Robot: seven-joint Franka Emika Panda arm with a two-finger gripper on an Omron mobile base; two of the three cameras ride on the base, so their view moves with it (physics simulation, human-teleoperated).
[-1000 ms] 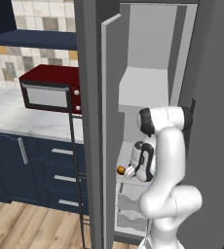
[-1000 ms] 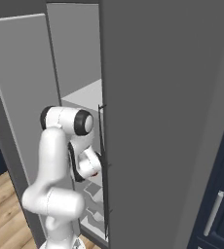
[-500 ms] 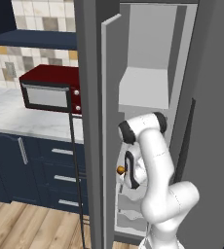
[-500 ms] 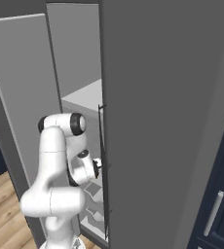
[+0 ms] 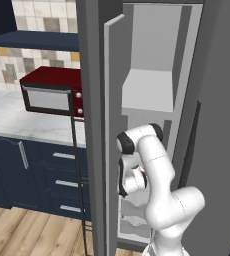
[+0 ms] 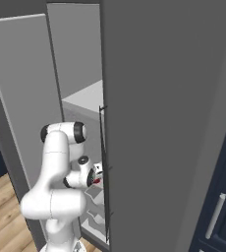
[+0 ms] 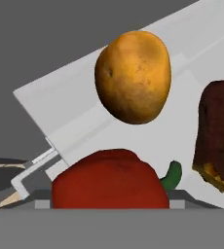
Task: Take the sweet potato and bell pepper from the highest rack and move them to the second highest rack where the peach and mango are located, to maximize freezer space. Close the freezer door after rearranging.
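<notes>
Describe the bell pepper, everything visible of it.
The glossy red bell pepper is blocky and smooth-skinned, with a short curved green stem pointing sideways, so it lies on its side to the hand view. It sits right at the hand, apparently gripped there; the fingers show on either side of it. Beyond it lie the flat white shelf slab, a round orange mango and a dark brown sweet potato, neither touching it. Its lower part is cut off.
</notes>
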